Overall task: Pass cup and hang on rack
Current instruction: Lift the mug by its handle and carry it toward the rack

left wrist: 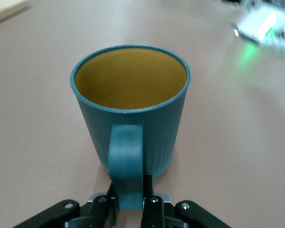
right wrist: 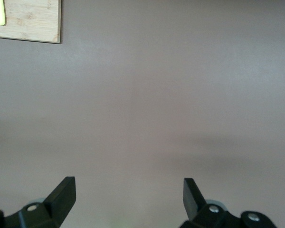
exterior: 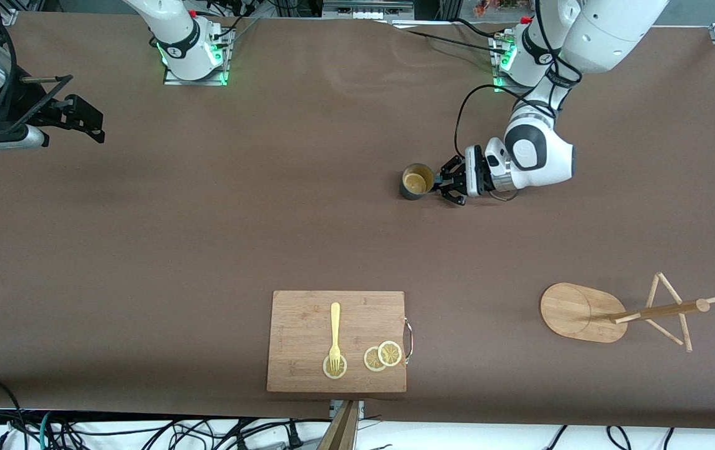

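The dark teal cup (exterior: 417, 181) with a yellow-ochre inside stands upright on the brown table, toward the left arm's end. My left gripper (exterior: 444, 182) is low beside it and shut on its handle. In the left wrist view the handle (left wrist: 127, 161) sits clamped between the two black fingers (left wrist: 154, 209) of the left gripper (left wrist: 130, 205), with the cup (left wrist: 133, 104) just past them. The wooden rack (exterior: 582, 311) stands nearer the front camera, at the left arm's end. My right gripper (exterior: 92, 124) waits open and empty at the right arm's end; it also shows in the right wrist view (right wrist: 128, 192).
A rectangular wooden cutting board (exterior: 307, 340) lies near the table's front edge, with a yellow fork (exterior: 335, 331) and lemon slices (exterior: 383, 356) on it. Its corner (right wrist: 31, 23) shows in the right wrist view. Cables run along the table's edges.
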